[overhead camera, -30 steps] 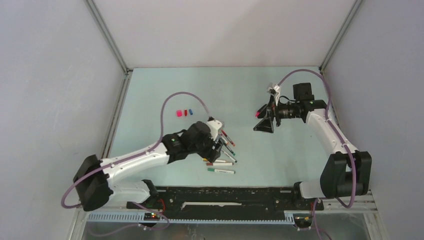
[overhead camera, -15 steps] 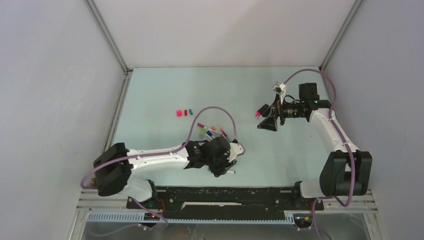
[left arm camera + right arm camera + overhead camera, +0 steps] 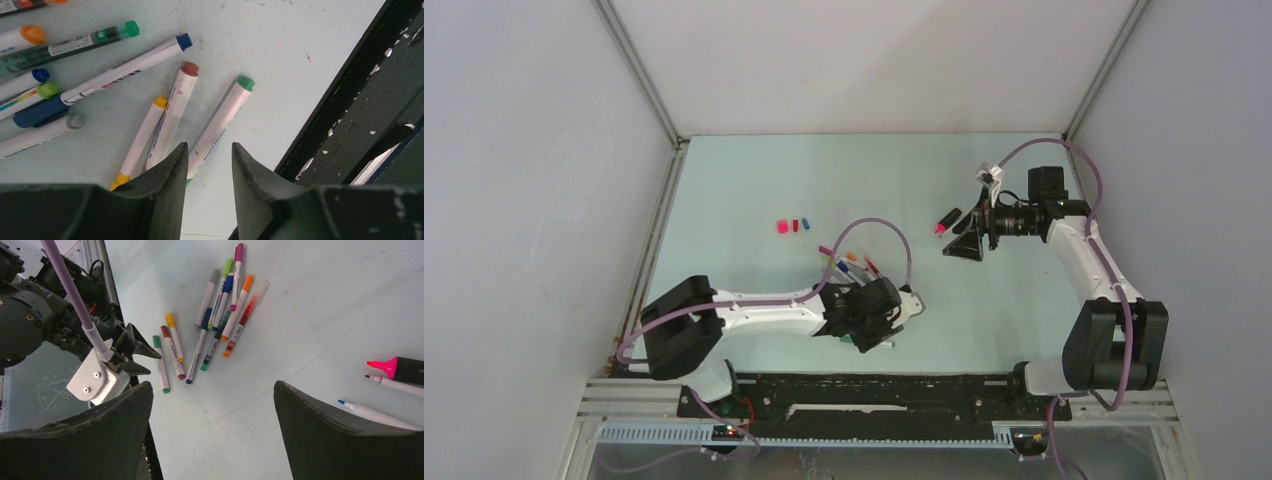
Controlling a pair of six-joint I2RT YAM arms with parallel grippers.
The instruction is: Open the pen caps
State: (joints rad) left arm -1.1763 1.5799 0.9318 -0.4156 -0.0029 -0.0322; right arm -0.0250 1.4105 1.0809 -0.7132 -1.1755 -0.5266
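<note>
Several capped pens (image 3: 215, 325) lie fanned on the table; their ends also show in the top view (image 3: 849, 262). My left gripper (image 3: 209, 147) is open a narrow gap, low over the near end of the pile. A green-capped pen (image 3: 225, 120) lies just ahead of its jaws, a red-capped pen (image 3: 175, 107) beside it. It holds nothing. My right gripper (image 3: 212, 390) is wide open and empty above bare table. An uncapped black highlighter (image 3: 402, 369) with a pink tip lies at its left, beside two uncapped pens (image 3: 395, 386). Three loose pen caps (image 3: 793, 226) lie at the far left.
The black base rail (image 3: 350, 125) runs along the table's near edge, right beside my left gripper (image 3: 879, 335). My right gripper (image 3: 964, 245) is next to the highlighter (image 3: 949, 220). Grey walls close in the table on three sides.
My left arm has swung toward the near edge and now reaches over the pen pile from the left. My right gripper has drawn back slightly to the right of the highlighter.
</note>
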